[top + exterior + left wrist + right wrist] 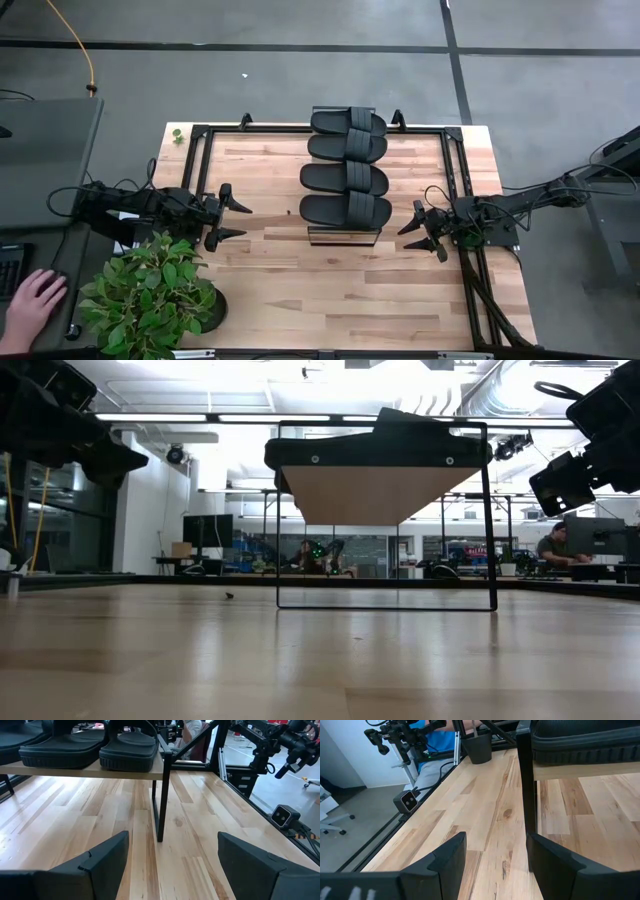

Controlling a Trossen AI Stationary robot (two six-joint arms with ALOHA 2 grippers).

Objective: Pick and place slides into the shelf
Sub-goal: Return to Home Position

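Observation:
Several black slides (pixel 346 166) lie side by side on the shelf's (pixel 385 495) light wood top, soles down, at the middle of the table toward its far edge. In the left wrist view three of the slides (pixel 127 751) show on the plank. My left gripper (pixel 237 219) hangs open over the table left of the shelf, touching nothing. My right gripper (pixel 418 232) hangs open right of the shelf, also touching nothing. In their wrist views my left gripper (pixel 172 855) and my right gripper (pixel 496 854) show only bare wood between the fingers.
A potted green plant (pixel 150 295) stands at the table's near left corner, close to my left arm. A dark metal frame (pixel 462 180) runs along the table's edges. A person's hand (pixel 32 300) rests beside the table on the left. Bare tabletop (pixel 330 285) lies nearer than the shelf.

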